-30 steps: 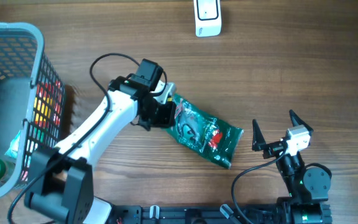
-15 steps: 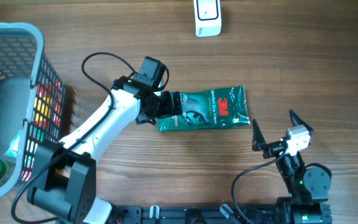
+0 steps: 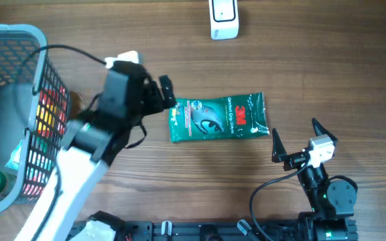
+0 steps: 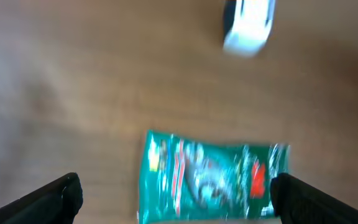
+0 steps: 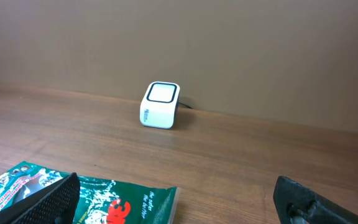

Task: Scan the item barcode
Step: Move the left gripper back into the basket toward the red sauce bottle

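The item, a green 3M packet (image 3: 218, 117), lies flat on the wooden table with its printed logo side up; no barcode shows. My left gripper (image 3: 168, 100) hovers open just off the packet's left end, holding nothing. In the left wrist view the blurred packet (image 4: 213, 180) lies below and between the spread fingers (image 4: 58, 198). The white scanner (image 3: 224, 19) stands at the table's far edge, beyond the packet. My right gripper (image 3: 293, 132) rests open at the front right, apart from the packet. The right wrist view shows the packet (image 5: 86, 196) at lower left and the scanner (image 5: 160, 104) ahead.
A grey mesh basket (image 3: 37, 60) with several goods inside stands at the left edge, next to the left arm. A black cable loops above the left arm. A wall rises right behind the scanner.
The left gripper turned the packet from slanted to level, set it down, opened and pulled back to the left and upward. The right arm has not moved.
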`<state>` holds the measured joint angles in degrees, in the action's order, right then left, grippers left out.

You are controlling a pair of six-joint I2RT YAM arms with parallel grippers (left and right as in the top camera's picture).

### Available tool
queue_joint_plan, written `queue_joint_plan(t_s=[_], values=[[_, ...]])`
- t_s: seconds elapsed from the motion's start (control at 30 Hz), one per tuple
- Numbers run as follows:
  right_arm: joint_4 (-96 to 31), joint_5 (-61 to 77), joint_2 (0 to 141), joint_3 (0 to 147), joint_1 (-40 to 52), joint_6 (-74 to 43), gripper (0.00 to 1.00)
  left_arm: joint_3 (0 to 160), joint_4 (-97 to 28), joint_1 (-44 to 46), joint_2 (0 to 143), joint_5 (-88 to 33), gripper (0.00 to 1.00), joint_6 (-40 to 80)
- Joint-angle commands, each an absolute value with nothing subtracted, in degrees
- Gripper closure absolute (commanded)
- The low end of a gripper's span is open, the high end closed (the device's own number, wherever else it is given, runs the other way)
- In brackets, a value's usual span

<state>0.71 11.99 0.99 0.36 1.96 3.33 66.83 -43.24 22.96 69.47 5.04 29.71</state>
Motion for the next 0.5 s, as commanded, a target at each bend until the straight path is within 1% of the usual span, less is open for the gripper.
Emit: queue_joint_plan(t_s=[0.0, 0.13, 0.2, 0.27, 0.37, 0.47], values=[[1.0, 12.9, 0.5, 0.3, 2.2, 4.1, 0.00, 67.9, -39.9, 22.6, 59.9, 19.7, 0.00, 30.2], [1.0, 12.9, 0.5, 0.3, 2.2, 4.1, 0.00, 67.9, -38.8, 22.3, 55.1, 29.6, 0.00, 29.8], [1.0, 12.9, 0.5, 0.3, 2.2, 4.1, 0.00, 67.9, -37.5, 20.2, 53.2, 32.8, 0.00, 28.2], [1.0, 12.9, 0.5, 0.3, 2.2, 4.1, 0.00, 68.7, -35.2, 15.8, 52.4, 33.0, 0.00, 25.6], [1.0, 12.9, 0.5, 0.3, 2.2, 4.1, 0.00, 72.4, -35.1, 5.2, 53.5, 32.2, 0.00, 25.7], [1.0, 12.9, 0.5, 0.3, 2.2, 4.1, 0.00, 76.2, -37.1, -7.4, 56.4, 24.2, 0.00, 26.0]])
